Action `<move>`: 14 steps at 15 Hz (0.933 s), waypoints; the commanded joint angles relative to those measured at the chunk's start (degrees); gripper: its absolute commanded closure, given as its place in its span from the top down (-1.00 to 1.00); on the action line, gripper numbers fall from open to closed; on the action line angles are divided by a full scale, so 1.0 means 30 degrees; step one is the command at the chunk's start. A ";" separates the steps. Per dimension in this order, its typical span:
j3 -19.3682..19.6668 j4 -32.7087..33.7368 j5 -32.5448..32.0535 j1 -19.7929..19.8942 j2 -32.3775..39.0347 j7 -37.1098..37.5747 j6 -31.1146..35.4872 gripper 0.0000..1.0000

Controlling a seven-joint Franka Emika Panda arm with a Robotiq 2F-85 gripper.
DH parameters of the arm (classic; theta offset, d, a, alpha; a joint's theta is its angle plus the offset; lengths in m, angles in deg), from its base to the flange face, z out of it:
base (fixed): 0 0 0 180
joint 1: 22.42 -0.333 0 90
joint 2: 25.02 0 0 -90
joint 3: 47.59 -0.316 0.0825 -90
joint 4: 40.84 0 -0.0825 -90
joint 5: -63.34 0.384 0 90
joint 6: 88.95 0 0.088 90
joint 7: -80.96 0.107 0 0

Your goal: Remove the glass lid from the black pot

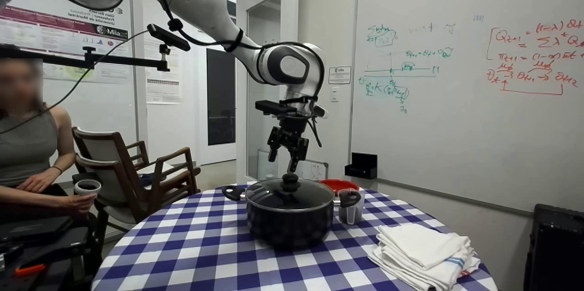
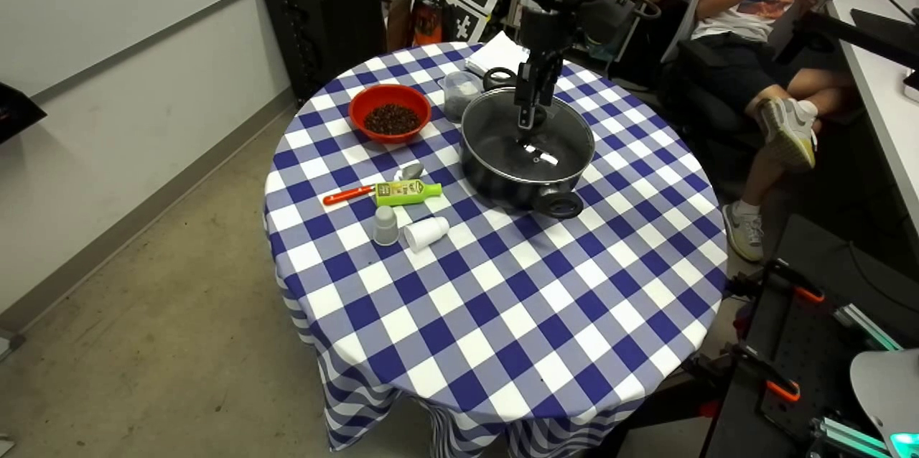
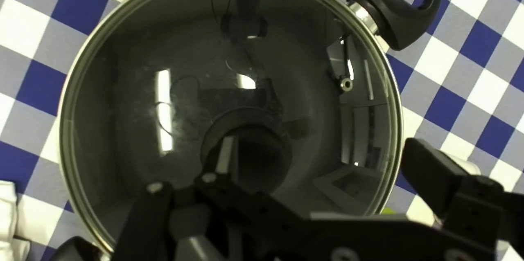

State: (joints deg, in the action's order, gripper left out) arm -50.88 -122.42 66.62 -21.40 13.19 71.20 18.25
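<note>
Beside a marker-scrawled whiteboard (image 1: 456, 158), a round, gingham-draped table (image 2: 459, 314) holds the black pot (image 1: 289, 229), the glass lid (image 2: 495, 138) resting on top. My jaws hang spread above it, one fingertip (image 1: 294, 162) near the black knob (image 1: 290, 181); whether they touch, I cannot tell. Folded white towels (image 1: 419, 250) and a red bowl (image 2: 388, 93) sit nearby.

Lid (image 2: 502, 142) is sitting on the pot (image 2: 492, 182). Make that your clock centre in an exterior view, 12 up top: towels (image 2: 497, 54) roughly 11, container (image 2: 459, 97) 10, bowl (image 2: 391, 94) just past 9 with bits (image 2: 391, 120) in it, bottle (image 2: 408, 192) 8ish, two cups (image 2: 426, 234) between 7 and 8, all on the table (image 2: 549, 314).
</note>
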 commanded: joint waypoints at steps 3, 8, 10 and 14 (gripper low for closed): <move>0.0948 0.0504 -0.0985 -0.0533 0.0333 0.2428 0.0839 1.00; 0.1261 0.0527 -0.1768 -0.0774 0.0474 0.3563 0.0912 1.00; 0.1279 0.0576 -0.1939 -0.0839 0.0614 0.3811 0.0843 1.00; 0.1242 0.0667 -0.2208 -0.0964 0.0884 0.4053 0.0723 1.00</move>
State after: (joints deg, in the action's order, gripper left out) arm -47.86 -122.40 60.83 -23.27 14.45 81.89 21.06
